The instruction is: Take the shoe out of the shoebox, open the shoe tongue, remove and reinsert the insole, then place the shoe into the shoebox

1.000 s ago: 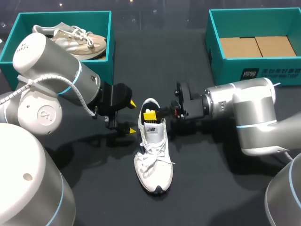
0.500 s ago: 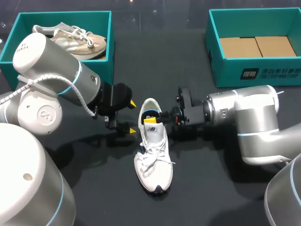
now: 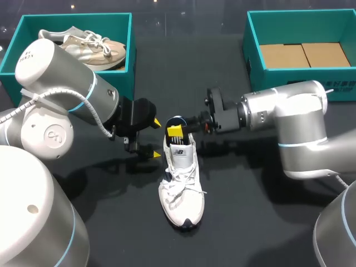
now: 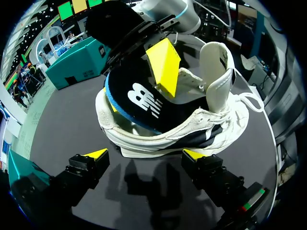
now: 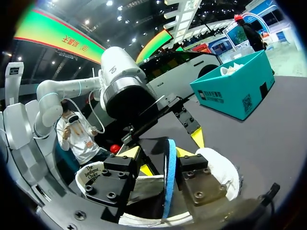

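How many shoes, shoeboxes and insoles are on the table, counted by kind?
Shoes: 2, the white shoe on the table and the beige shoe in the left shoebox.
Shoeboxes: 2, the left shoebox and the right shoebox.
Insoles: 1, the insole between the right end effector's parted fingers.
Total: 5.

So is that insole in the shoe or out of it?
Partly out. The right claw is closing on the insole, its heel end raised above the white shoe; the rest dips inside.
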`<state>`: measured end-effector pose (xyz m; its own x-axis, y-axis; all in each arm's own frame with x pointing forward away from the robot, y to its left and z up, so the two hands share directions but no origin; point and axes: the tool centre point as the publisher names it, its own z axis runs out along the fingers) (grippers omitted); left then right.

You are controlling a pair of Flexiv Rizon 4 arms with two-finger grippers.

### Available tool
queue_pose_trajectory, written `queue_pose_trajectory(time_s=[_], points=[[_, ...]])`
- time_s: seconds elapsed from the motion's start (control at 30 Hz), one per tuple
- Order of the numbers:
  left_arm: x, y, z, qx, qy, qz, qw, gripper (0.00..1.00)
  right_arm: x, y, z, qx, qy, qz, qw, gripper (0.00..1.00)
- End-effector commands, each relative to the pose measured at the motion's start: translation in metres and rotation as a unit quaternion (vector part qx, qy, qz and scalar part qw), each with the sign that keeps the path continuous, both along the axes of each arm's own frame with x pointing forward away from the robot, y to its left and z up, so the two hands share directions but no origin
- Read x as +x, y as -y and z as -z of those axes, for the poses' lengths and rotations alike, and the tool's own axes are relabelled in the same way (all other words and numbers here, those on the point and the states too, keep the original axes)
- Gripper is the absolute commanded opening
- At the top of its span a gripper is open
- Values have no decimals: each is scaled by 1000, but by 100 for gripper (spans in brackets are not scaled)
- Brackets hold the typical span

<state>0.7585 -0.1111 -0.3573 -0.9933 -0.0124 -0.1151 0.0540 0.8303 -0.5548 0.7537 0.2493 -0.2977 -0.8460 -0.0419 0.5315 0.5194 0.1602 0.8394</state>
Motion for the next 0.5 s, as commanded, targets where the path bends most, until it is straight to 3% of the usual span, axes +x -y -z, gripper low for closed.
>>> queue_pose_trajectory(time_s=[0.03, 0.13, 0.5], points=[[-1, -1, 1, -1, 1, 0, 1000, 100, 6, -3, 10, -7, -12, 5, 1000, 24], [-1, -1, 1, -1, 1, 0, 1000, 100, 8, -2, 17, -40, -36, 33, 998, 0], [-1, -1, 1, -1, 1, 0, 1000, 100, -14, 2, 29, -102, -76, 69, 989, 0]])
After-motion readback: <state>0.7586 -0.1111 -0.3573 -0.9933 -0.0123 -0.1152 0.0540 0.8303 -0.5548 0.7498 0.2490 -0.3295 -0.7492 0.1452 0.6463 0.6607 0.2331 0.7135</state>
